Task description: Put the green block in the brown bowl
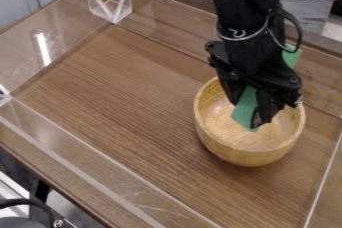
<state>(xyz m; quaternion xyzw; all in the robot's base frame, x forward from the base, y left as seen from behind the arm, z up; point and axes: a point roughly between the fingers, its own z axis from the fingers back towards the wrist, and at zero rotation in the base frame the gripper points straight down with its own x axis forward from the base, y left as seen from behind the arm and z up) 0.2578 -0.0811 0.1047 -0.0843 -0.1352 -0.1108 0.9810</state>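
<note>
The brown bowl (249, 140) stands on the wooden table at the right, round, thick-walled and light in colour. My black gripper (263, 107) hangs straight down into the bowl's mouth. It is shut on the green block (250, 111), a flat green bar held tilted, its lower end inside the bowl above the bottom. The fingers cover the block's middle.
A clear acrylic wall runs around the wooden table (120, 92), with its edges at the left and front. A small clear triangular stand (110, 4) sits at the far left. A white object shows at the right edge behind the arm.
</note>
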